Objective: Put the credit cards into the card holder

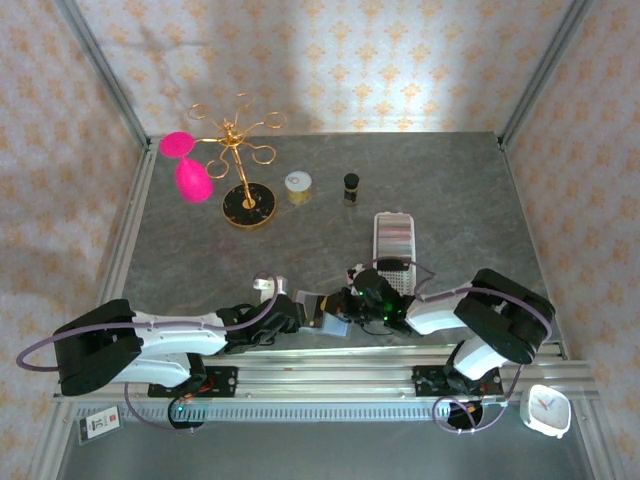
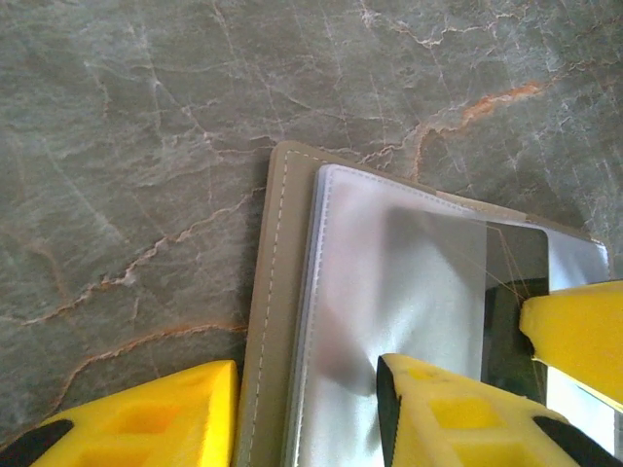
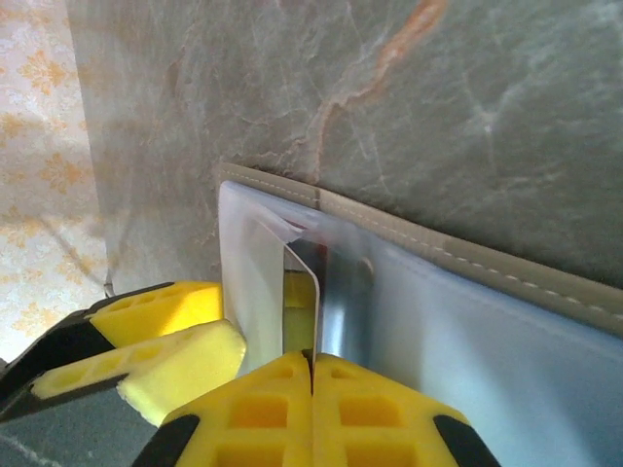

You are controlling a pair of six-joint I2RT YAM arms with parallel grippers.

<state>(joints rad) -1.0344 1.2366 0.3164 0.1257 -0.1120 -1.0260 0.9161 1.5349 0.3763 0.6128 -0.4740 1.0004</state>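
A wide strip of one card [image 3: 313,292] sticks out, rest visible inside card holder [image 3: 467,321].

Card holder [image 1: 318,312]: lies open on the table [image 1: 440,200] near its front edge, between the two grippers.
Left gripper [image 1: 290,315]: at the holder's left side.
Right gripper [image 1: 352,305]: at the holder's right side.
Tray [image 1: 393,243]: behind the right gripper.
Stand [image 1: 240,165]: far left.
Two small jars [image 1: 298,186]: between stand and tray, further back.
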